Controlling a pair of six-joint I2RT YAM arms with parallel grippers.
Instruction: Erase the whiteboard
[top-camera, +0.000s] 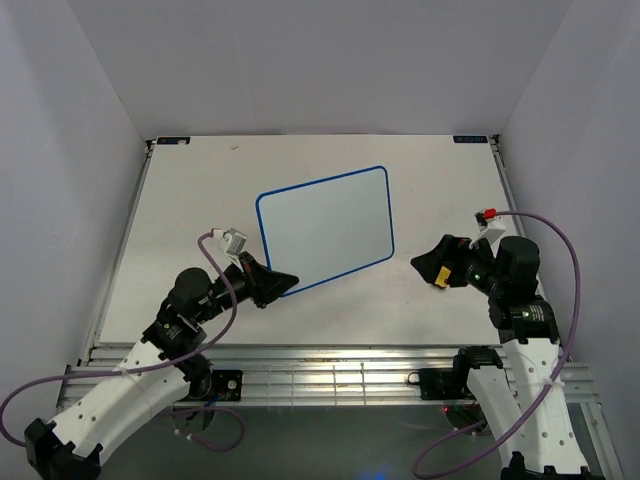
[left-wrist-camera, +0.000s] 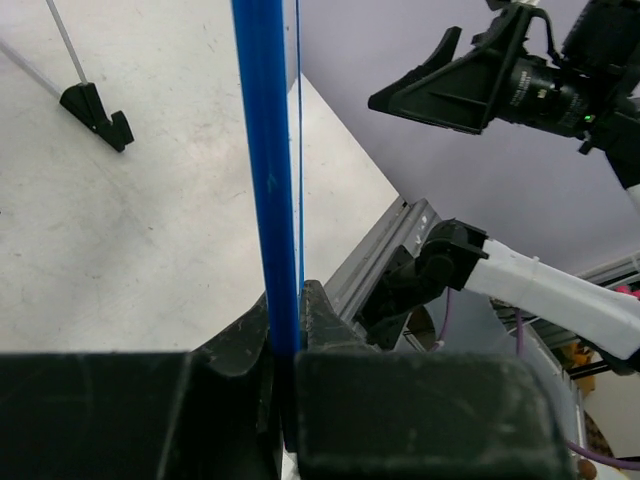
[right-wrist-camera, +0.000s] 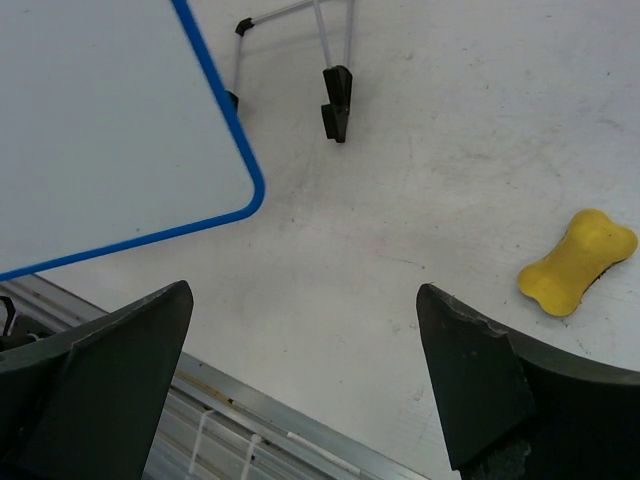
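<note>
The whiteboard (top-camera: 325, 228) is a blank white board with a thin blue frame, tilted over the middle of the table. My left gripper (top-camera: 285, 283) is shut on its near-left corner. In the left wrist view the blue frame (left-wrist-camera: 265, 150) runs up from between my closed fingers (left-wrist-camera: 290, 340). The board's near-right corner shows in the right wrist view (right-wrist-camera: 100, 130), with its black feet (right-wrist-camera: 337, 102) behind it. My right gripper (top-camera: 425, 262) is open and empty, to the right of the board. A yellow eraser (right-wrist-camera: 578, 262) lies on the table beside its right finger.
The aluminium rail (top-camera: 330, 360) runs along the table's near edge and shows in the right wrist view (right-wrist-camera: 260, 420). White walls enclose the table on three sides. My right arm (left-wrist-camera: 500, 70) shows across from the left wrist camera. One black foot (left-wrist-camera: 95, 110) rests on the table.
</note>
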